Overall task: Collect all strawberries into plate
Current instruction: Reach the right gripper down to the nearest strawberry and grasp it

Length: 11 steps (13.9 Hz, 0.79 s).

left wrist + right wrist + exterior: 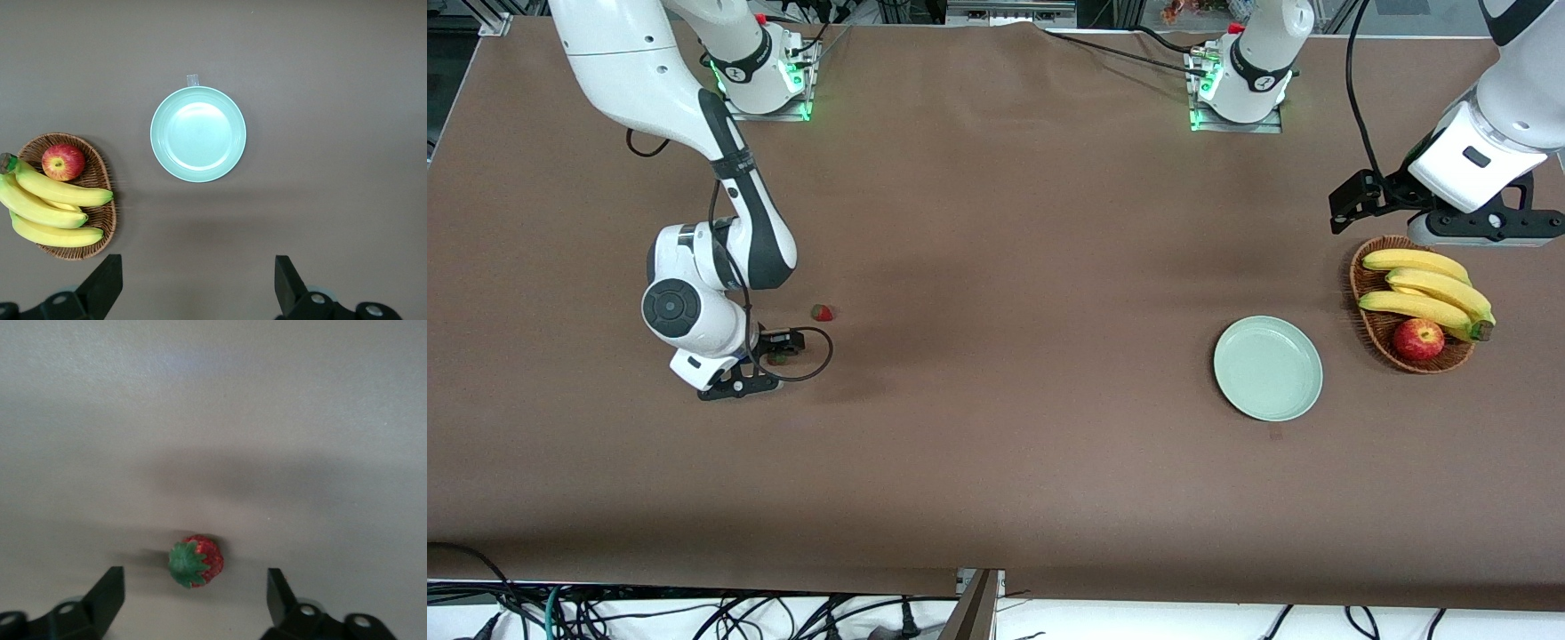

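One strawberry [195, 561], red with a green leafy top, lies on the brown cloth between the fingers of my right gripper [193, 593]. The gripper is open and touches the berry on neither side. In the front view this gripper [769, 364] is low over the table at the right arm's end, with the berry [781, 358] mostly hidden under it. A second strawberry [822, 312] lies a little farther from the front camera. The mint-green plate [1267, 367] [198, 133] has nothing on it. My left gripper [1480, 233] [198, 283] hangs open and holds nothing, high over the basket's edge.
A wicker basket [1368, 333] [103, 187] with bananas [1427, 289] and a red apple [1418, 339] stands beside the plate toward the left arm's end. A black cable [818, 360] loops beside the right gripper.
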{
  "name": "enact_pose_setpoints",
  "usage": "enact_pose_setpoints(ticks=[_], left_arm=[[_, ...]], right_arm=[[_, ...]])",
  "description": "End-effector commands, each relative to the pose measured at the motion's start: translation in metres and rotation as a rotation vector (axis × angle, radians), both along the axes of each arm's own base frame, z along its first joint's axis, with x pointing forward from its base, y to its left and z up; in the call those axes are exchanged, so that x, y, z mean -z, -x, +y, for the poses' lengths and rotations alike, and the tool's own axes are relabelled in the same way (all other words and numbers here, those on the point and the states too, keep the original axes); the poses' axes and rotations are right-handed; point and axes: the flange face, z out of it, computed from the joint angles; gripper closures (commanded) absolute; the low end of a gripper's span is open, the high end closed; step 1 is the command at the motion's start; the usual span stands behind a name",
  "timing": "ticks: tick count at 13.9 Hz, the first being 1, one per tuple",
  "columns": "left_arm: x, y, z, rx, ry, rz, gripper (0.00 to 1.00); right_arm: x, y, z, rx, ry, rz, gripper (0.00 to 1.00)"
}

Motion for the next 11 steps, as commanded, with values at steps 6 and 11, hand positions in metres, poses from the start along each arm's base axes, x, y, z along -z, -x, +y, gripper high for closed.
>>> enact_pose_setpoints(ticks=[6,11], left_arm=[[-0.002,0.004,0.001,0.006,-0.002,0.016,0.00],[-0.002,0.004,0.001,0.006,-0.002,0.018,0.00]], right_arm=[[0.019,-0.001,-0.005,0.048,-0.047,0.017,0.55],[-0.022,-0.019,0.028,0.020,-0.062,0.003,0.84]])
